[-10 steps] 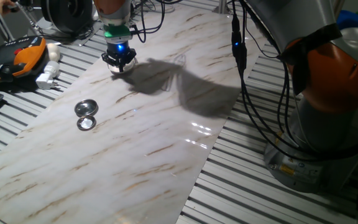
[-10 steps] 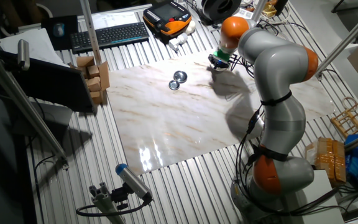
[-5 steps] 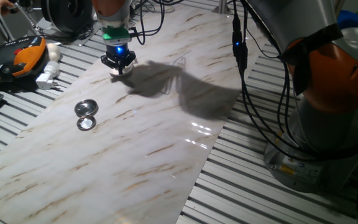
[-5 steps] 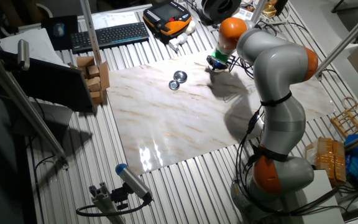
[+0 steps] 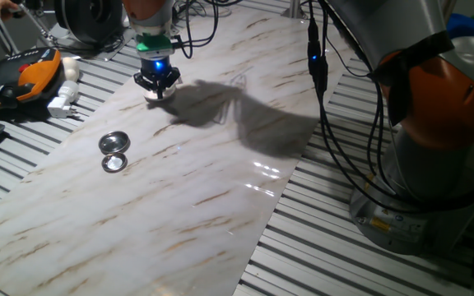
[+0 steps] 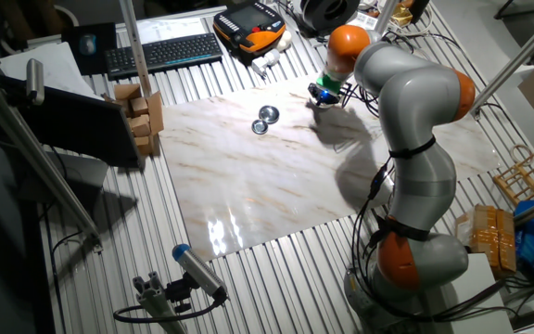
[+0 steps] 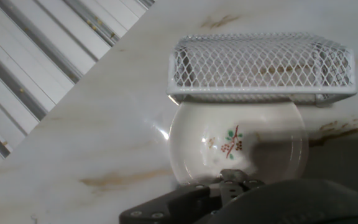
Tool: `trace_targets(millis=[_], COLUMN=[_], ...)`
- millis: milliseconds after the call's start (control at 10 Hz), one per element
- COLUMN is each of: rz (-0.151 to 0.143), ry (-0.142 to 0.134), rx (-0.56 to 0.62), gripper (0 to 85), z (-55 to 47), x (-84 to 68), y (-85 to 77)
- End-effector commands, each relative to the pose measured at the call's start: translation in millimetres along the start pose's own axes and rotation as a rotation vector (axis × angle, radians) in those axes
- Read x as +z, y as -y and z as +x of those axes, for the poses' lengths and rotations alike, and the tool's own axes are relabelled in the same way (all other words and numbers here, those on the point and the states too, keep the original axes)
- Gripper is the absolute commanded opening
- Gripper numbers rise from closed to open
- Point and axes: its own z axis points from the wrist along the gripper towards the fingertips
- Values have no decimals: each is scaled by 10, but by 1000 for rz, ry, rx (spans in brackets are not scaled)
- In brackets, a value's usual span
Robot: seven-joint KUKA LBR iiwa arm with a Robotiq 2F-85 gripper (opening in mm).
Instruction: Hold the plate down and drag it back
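Observation:
The plate [image 7: 238, 146] is a small white dish with a little flower sprig in its centre, lying flat on the marble board. In the hand view a white mesh box [image 7: 260, 68] covers its far rim. In one fixed view my gripper [image 5: 156, 89] points straight down near the board's far left edge, fingertips drawn together and pressed onto the plate [image 5: 155, 95], which shows only as a white sliver under them. The other fixed view shows my gripper [image 6: 323, 96] at the board's far side, and the plate is hidden there.
Two shiny metal discs [image 5: 113, 142] [image 5: 114, 163] lie on the board to the front left of my gripper. A clear flat piece [image 5: 237, 80] lies to the right. A white plug [image 5: 61, 102] and an orange pendant [image 5: 23, 72] sit on the slatted table beyond the board's left edge.
My gripper has shifted a little to the front left, staying low over the plate. The metal discs have not moved.

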Motion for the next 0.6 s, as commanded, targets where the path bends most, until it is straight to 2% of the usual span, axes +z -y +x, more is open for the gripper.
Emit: trace_targets(millis=[0, 300, 500], rz=[0, 8, 15], ry=[-2, -14, -6], rx=[-1, -15, -15], gripper=[0, 0, 0], z=[17, 97, 188], x=[-1, -52, -50], y=[-4, -18, -38])
